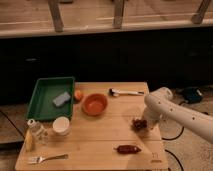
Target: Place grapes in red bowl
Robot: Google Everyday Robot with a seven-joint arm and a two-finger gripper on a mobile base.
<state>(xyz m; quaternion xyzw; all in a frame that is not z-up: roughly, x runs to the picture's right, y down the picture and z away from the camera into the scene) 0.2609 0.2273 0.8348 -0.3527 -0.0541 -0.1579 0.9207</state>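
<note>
The grapes [138, 123] are a small dark bumpy cluster lying on the wooden table [100, 140] near its right edge. My gripper [144, 124] is at the end of the white arm [172, 111], down at the table right beside the grapes and touching or nearly touching them. The red bowl [95, 104] sits empty near the middle of the table, well to the left of the grapes and the gripper.
A green tray [42, 97] with a blue-grey sponge [61, 99] stands at the left. A small orange fruit [78, 94] lies beside the bowl. A white cup [61, 125], small bottles [34, 131], a fork [47, 158], a dark-red pepper-like object [127, 148] and a utensil [125, 92] are also on the table.
</note>
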